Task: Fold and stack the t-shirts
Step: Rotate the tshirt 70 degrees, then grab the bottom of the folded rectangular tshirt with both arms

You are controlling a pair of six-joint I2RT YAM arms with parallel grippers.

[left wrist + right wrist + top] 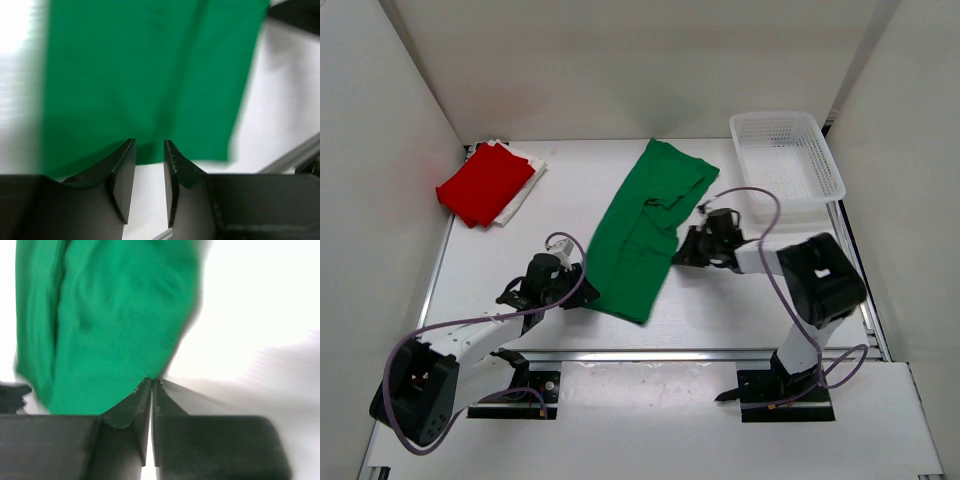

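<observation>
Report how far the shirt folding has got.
Done: the red shirt lies folded on the white shirt at the far left. In hand: the green shirt lies mid-table as a long folded strip; the left gripper is open at its near edge, the right gripper barely open at its right edge. To do: finish folding the green one and stack it on the pile.

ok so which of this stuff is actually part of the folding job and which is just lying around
Part of the job:
- green shirt, partly folded, in the middle
- red shirt, folded, far left
- white shirt, under the red one

Just lying about:
- white basket, far right corner
</observation>
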